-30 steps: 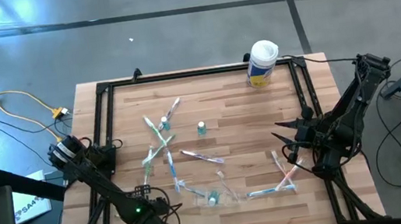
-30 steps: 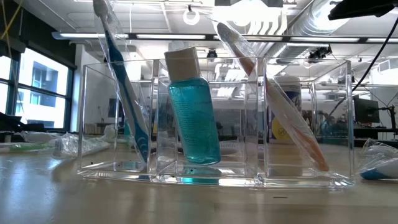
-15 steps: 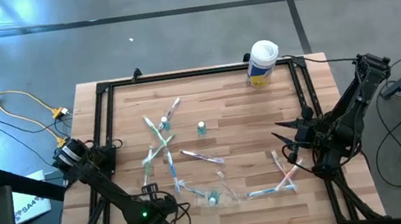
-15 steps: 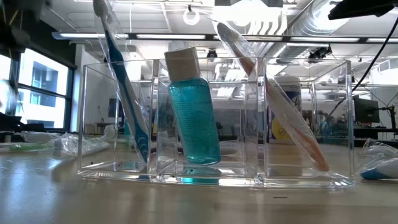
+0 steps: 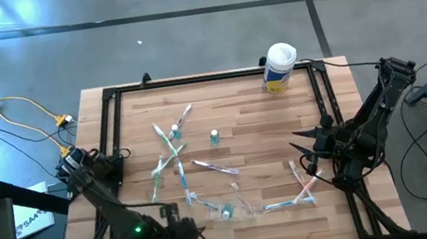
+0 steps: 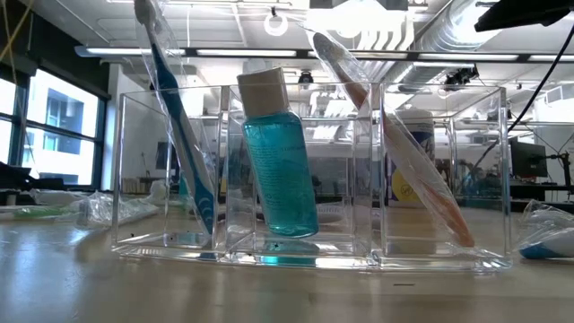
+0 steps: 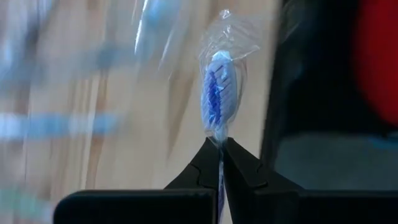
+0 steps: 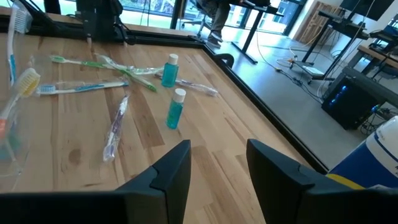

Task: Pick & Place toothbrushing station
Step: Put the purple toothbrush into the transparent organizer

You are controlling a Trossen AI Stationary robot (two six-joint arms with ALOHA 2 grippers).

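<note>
The clear plastic holder [image 5: 239, 210] stands near the table's near edge. In the low view, its compartments [image 6: 134, 179] hold a blue toothbrush [image 6: 179, 152], a teal tube [image 6: 278, 170] and an orange toothbrush [image 6: 404, 161], all leaning. Several wrapped toothbrushes [image 5: 171, 146] and a white-capped teal tube [image 5: 214, 137] lie on the wood. My left gripper [image 5: 189, 230] is left of the holder, shut on a wrapped blue-bristled toothbrush [image 7: 219, 93]. My right gripper [image 5: 297, 151] waits open and empty at the right. My left gripper pinches the wrapped toothbrush by its neck [image 7: 219, 134], just below the bristle head, between its two fingertips [image 7: 205, 162]. The head sticks out past the fingertips in its clear wrapper. The handle runs back between the fingers and is mostly hidden by them.
A large white canister with a yellow label [image 5: 279, 67] stands at the far right of the table. A black frame [image 5: 110, 96] runs around the wood top. More wrapped toothbrushes [image 5: 299, 191] lie near my right gripper. Two teal tubes [image 8: 176, 109] show in the right wrist view.
My left arm has swung: its wrist has risen and moved toward the table's near edge. Half a second ago it showed as a dark blur at the upper left of the low view and has since left that view. My right arm has kept still.
</note>
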